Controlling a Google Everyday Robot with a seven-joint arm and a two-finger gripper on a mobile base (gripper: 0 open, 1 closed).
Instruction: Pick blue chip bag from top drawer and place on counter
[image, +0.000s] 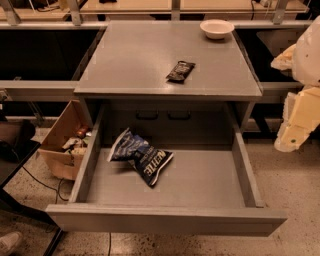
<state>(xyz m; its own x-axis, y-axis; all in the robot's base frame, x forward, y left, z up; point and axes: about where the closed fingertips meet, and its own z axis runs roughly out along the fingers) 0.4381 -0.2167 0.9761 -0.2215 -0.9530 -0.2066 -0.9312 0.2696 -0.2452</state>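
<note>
The blue chip bag (140, 156) lies wrinkled on the floor of the open top drawer (200, 185), toward its back left, white lettering facing up. The counter (130, 60) is the grey cabinet top above the drawer. My arm's white casing shows at the right edge, and its lowest part, the gripper (296, 131), hangs to the right of the cabinet, well apart from the bag and above floor level.
A small black flat wrapper (180, 71) lies on the counter right of centre. A white bowl (216, 28) stands at the counter's back right. A cardboard box (65, 142) of clutter sits on the floor left of the drawer. A tan wooden bench (150, 6) runs behind.
</note>
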